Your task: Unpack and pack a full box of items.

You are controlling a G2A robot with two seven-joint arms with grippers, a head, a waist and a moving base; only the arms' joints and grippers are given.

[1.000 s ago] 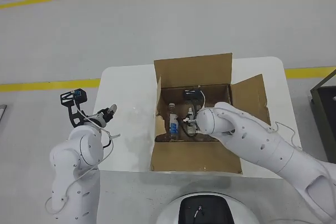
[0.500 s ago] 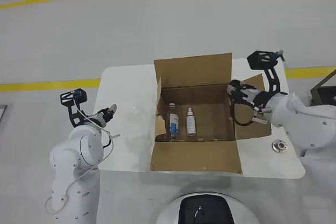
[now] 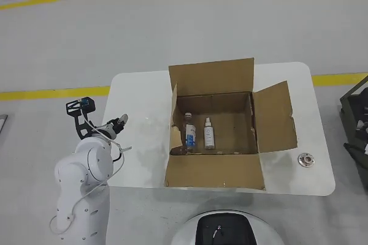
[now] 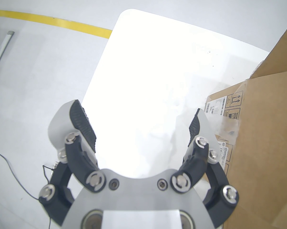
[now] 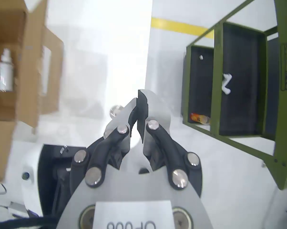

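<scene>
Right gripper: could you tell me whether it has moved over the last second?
Yes. The right gripper has left the cardboard box and swung out beyond the table edge, to the green rack.

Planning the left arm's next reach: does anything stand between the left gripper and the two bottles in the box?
Yes: the box's side wall and the upright flap above it stand between the open left gripper and the blue-labelled bottle and white spray bottle lying inside. A route over the flap looks unobstructed.
</scene>
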